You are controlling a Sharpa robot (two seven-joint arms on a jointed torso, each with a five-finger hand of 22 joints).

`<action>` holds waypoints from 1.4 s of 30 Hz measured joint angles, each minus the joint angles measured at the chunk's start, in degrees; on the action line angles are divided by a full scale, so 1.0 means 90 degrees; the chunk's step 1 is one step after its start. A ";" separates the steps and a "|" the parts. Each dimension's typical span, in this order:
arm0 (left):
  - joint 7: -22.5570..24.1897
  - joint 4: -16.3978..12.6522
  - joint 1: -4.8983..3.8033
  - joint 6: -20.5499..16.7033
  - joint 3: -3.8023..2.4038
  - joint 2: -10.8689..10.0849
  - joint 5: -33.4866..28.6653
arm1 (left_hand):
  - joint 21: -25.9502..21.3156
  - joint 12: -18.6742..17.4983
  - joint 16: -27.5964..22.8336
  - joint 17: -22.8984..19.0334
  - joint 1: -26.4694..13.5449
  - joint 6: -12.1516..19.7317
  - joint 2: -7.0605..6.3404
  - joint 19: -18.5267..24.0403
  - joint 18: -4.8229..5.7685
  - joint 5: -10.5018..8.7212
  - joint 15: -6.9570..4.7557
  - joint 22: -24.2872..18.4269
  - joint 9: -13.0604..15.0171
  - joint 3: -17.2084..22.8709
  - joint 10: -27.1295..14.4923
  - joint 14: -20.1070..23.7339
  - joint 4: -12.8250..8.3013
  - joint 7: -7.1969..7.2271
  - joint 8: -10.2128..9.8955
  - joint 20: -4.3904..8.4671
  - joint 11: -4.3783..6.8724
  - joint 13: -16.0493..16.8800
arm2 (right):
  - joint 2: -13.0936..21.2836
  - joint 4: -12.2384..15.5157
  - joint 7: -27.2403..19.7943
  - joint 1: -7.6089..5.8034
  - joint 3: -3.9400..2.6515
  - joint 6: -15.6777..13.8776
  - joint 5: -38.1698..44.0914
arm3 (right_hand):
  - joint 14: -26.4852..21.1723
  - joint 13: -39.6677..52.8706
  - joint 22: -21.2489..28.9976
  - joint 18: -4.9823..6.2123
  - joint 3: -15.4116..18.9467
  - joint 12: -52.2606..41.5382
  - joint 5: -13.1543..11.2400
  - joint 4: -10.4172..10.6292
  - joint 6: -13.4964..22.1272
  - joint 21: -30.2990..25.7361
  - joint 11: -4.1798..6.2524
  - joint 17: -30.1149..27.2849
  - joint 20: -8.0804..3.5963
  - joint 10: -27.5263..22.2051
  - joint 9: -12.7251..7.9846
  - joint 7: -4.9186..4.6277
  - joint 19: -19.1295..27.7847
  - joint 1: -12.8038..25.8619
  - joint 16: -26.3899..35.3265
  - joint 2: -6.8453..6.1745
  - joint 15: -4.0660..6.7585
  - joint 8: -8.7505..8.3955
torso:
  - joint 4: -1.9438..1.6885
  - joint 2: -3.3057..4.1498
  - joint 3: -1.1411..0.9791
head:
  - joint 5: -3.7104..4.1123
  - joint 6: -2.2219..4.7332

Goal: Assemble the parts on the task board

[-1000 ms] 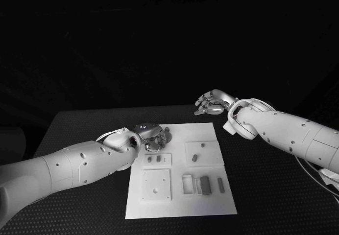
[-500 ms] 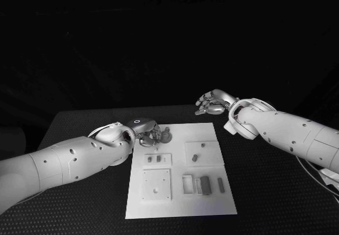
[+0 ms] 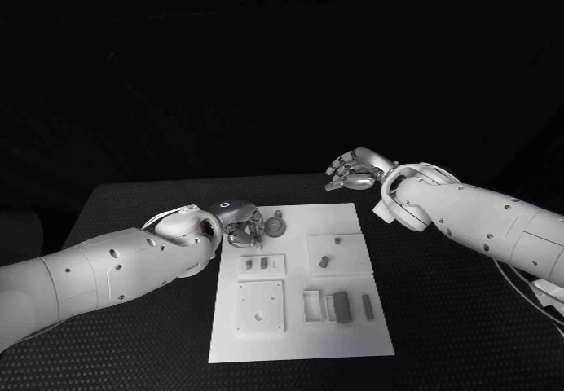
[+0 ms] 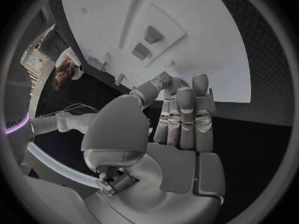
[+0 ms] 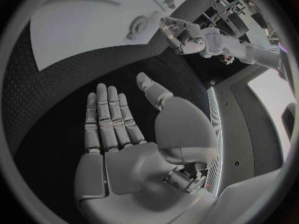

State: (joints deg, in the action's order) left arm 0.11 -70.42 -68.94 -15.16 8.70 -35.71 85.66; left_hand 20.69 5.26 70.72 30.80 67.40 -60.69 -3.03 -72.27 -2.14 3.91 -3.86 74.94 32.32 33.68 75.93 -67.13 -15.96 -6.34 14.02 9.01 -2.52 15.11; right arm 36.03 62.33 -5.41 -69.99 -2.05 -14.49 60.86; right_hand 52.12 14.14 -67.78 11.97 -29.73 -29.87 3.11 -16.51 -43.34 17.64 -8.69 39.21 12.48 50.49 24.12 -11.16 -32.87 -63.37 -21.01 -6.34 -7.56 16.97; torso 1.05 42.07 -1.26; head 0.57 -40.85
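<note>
Lying on the black table (image 3: 141, 204): white task board (image 3: 341, 342).

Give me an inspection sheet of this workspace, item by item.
Surface: black textured table.
Job's things: white task board mid-table; small grey parts lie on it; a round grey part lies near its far edge.
Clutter: nothing seen.
Hands: left hand at the board's far left corner, fingers curled, most likely holding something; right hand raised beyond the board, open.
Cables: nothing seen on the table.
Surroundings: dark.
</note>
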 measured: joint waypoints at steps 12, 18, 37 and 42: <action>-0.0009 0.0002 0.0005 0.0140 0.0049 -0.0005 0.0016 | 0.0000 -0.0030 0.0000 -0.0005 0.0000 0.0000 -0.0001 0.0001 0.0001 -0.0023 0.0001 -0.0001 -0.0004 0.0018 -0.0002 0.0001 0.0017 -0.0001 -0.0001 0.0000 0.0002 -0.0001 | 0.0007 0.0005 0.0000 0.0000 0.0000 0.0000 0.0000 | 0.0000 -0.0013 -0.0005 0.0000 0.0000 0.0025 0.0000 0.0000 0.0000 0.0000 -0.0016 0.0000 0.0000 0.0015 -0.0001 0.0000 0.0000 0.0000 0.0000 0.0000 0.0000 0.0000 | 0.0008 0.0000 -0.0007 | -0.0012 -0.0001; -0.0021 -0.0018 0.0005 0.0227 0.0067 -0.0033 0.0039 | 0.0000 -0.0030 -0.0001 -0.0005 0.0000 0.0000 -0.0002 0.0001 0.0001 -0.0024 0.0001 -0.0001 -0.0008 0.0018 -0.0009 0.0001 0.0017 -0.0001 -0.0008 -0.0001 0.0009 0.0006 | 0.0013 0.0005 0.0000 0.0001 0.0000 0.0000 0.0000 | 0.0000 -0.0019 -0.0012 -0.0001 0.0000 0.0025 0.0000 0.0000 0.0000 -0.0025 0.0000 0.0001 0.0000 0.0047 -0.0005 0.0000 0.0000 0.0000 0.0000 0.0000 0.0000 0.0000 | 0.0009 0.0000 -0.0009 | -0.0002 -0.0016; -0.0022 0.0023 -0.0004 0.0298 0.0138 0.0050 0.0079 | 0.0000 -0.0030 -0.0001 -0.0010 -0.0001 0.0003 -0.0018 0.0001 0.0001 -0.0026 0.0001 -0.0003 -0.0007 0.0018 -0.0012 0.0001 0.0016 0.0001 -0.0005 -0.0004 0.0011 0.0024 | 0.0008 0.0004 0.0000 0.0001 0.0000 0.0000 0.0000 | 0.0000 -0.0031 -0.0017 0.0000 0.0000 0.0025 0.0000 0.0000 0.0000 -0.0025 0.0000 0.0001 0.0000 0.0046 -0.0004 0.0000 0.0000 0.0000 0.0000 0.0000 0.0000 0.0000 | 0.0011 0.0001 -0.0004 | 0.0005 -0.0031; -0.0022 0.0062 -0.0005 0.0303 0.0151 0.0065 0.0084 | 0.0000 -0.0030 -0.0001 -0.0010 -0.0001 0.0017 -0.0019 0.0010 0.0001 -0.0026 0.0001 -0.0003 -0.0007 0.0018 -0.0013 0.0001 0.0016 -0.0005 -0.0005 -0.0013 0.0012 0.0017 | 0.0010 0.0005 0.0000 0.0001 0.0000 0.0000 -0.0001 | 0.0000 -0.0033 -0.0018 0.0000 0.0000 0.0025 0.0000 0.0000 0.0000 -0.0025 0.0000 0.0001 0.0000 0.0046 -0.0005 0.0000 0.0000 0.0000 0.0000 0.0000 0.0000 0.0000 | 0.0010 0.0001 -0.0004 | 0.0002 -0.0034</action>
State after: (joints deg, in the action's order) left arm -0.09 -69.87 -68.98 -12.44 10.06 -35.12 86.42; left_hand 20.69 5.00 70.71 30.71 67.39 -60.54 -3.19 -72.19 -2.13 3.68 -3.85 74.92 32.26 33.84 75.82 -67.12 -15.81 -6.38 13.98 8.89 -2.41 15.27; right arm 36.12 62.37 -5.41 -69.98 -2.05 -14.49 60.86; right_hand 52.12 13.85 -67.94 11.97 -29.73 -29.65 3.11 -16.51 -43.34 17.41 -8.69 39.22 12.47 50.90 24.07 -11.16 -32.87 -63.37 -21.01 -6.34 -7.56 16.96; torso 1.15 42.07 -1.30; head 0.58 -41.15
